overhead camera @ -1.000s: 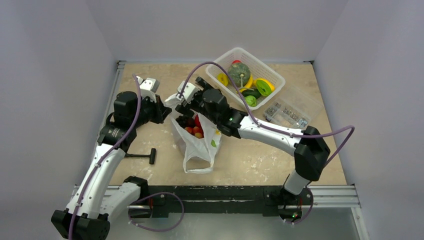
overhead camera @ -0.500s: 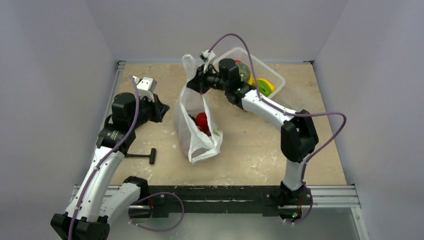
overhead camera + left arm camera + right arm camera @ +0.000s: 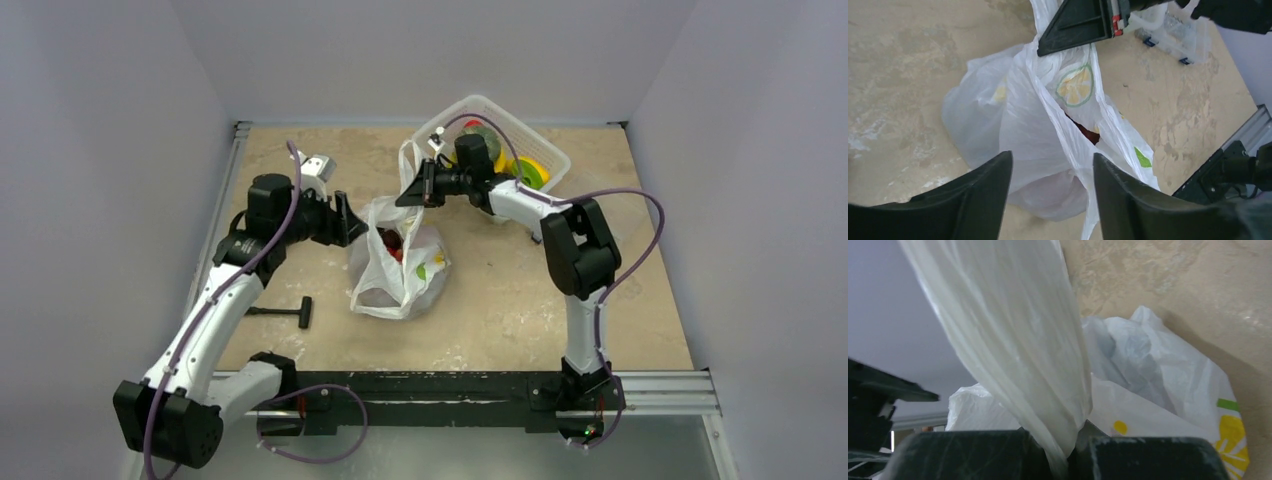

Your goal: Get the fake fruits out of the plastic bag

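The plastic bag [image 3: 400, 265] sits slumped mid-table, white and crinkly with yellow and green prints. My right gripper [image 3: 414, 190] is shut on one of its loop handles [image 3: 1013, 340] and holds it up above the bag's mouth. In the left wrist view that gripper shows as a black wedge [image 3: 1078, 22] pinching the plastic. Red fake fruits [image 3: 393, 244] show through the mouth, and a dark red patch [image 3: 1089, 135] shows inside. My left gripper [image 3: 350, 222] is open at the bag's left side, its fingers [image 3: 988, 185] standing either side of bag plastic without closing on it.
A white lattice basket [image 3: 522, 120] at the back right holds a green squash [image 3: 480, 146] and flat yellow and green pieces. A clear lidded box [image 3: 1173, 30] lies beyond the bag. A black T-shaped tool [image 3: 290, 312] lies left of the bag.
The right gripper, shut on the handle, came down from its raised position and the bag slumped lower. The left arm shifted only slightly beside the bag and its jaws opened.
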`<state>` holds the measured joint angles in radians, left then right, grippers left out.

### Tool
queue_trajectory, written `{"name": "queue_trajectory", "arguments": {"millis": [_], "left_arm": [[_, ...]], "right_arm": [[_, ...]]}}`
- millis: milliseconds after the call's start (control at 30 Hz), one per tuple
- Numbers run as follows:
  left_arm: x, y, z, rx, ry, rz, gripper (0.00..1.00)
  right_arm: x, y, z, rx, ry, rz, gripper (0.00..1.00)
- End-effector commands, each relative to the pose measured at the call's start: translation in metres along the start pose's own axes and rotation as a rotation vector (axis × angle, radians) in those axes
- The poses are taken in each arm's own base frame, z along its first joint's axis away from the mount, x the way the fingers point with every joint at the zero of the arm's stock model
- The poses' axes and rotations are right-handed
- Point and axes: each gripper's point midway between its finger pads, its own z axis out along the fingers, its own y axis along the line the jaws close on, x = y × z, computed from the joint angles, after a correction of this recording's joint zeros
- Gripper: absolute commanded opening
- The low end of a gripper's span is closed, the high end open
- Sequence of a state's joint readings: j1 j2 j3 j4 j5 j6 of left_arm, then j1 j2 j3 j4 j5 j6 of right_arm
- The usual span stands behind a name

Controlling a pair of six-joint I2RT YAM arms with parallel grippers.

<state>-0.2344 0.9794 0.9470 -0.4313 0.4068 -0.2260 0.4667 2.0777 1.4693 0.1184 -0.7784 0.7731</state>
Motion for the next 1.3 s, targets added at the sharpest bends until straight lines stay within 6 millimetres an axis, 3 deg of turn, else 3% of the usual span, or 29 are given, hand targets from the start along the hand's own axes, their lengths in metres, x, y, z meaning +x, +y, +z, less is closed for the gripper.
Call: {"name": "queue_trajectory", "arguments": {"millis": [0,133,267,367,433,467,500,533,567,633,767,900,967,1100,1267], "left_arm": [[-0.001,-0.018,0.014,0.114,0.043,-0.046,0.72],[0.001,-0.026,0.019,0.157,0.048,-0.051,0.98],[0.01,-0.02,0.026,0.12,0.109,-0.052,0.97],[0.023,-0.012,0.032,0.099,0.187,-0.068,0.78],[0.025,-0.016,0.034,0.13,0.205,-0.062,0.49],[0.025,-0.017,0.034,0.134,0.207,-0.061,0.28],[0.025,-0.016,0.034,0.128,0.206,-0.061,0.13],[0.025,-0.015,0.033,0.122,0.203,-0.051,0.07],[0.024,-0.015,0.03,0.119,0.2,-0.04,0.01],[0.021,-0.017,0.025,0.122,0.177,-0.014,0.0],[0.012,-0.024,0.017,0.151,0.109,0.022,0.0],[0.008,-0.028,0.013,0.163,0.087,0.034,0.0],[0.007,-0.029,0.012,0.165,0.083,0.034,0.0],[0.005,-0.032,0.011,0.178,0.079,0.032,0.0],[0.005,-0.034,0.011,0.188,0.081,0.028,0.0]], "right_arm": [[-0.012,0.062,-0.024,-0.082,-0.049,-0.129,0.0],[-0.008,0.075,-0.03,-0.101,-0.052,-0.153,0.0],[-0.003,0.099,-0.039,-0.177,-0.054,-0.148,0.0],[-0.002,0.131,-0.05,-0.312,-0.041,-0.152,0.0],[0.002,0.15,-0.059,-0.406,-0.014,-0.124,0.0],[0.002,0.158,-0.063,-0.444,-0.006,-0.113,0.0],[0.003,0.163,-0.065,-0.47,0.006,-0.099,0.01],[0.005,0.166,-0.067,-0.489,0.018,-0.09,0.04],[0.006,0.166,-0.069,-0.501,0.023,-0.078,0.07],[0.006,0.156,-0.073,-0.51,0.013,-0.038,0.12],[0.005,0.127,-0.084,-0.474,-0.038,0.023,0.31],[0.001,0.086,-0.076,-0.195,-0.096,-0.117,0.61],[0.002,0.068,-0.082,-0.031,-0.11,-0.151,0.72],[0.01,0.055,-0.094,0.099,-0.146,-0.193,0.88],[0.033,0.061,-0.08,0.213,-0.152,-0.252,0.98]]}}
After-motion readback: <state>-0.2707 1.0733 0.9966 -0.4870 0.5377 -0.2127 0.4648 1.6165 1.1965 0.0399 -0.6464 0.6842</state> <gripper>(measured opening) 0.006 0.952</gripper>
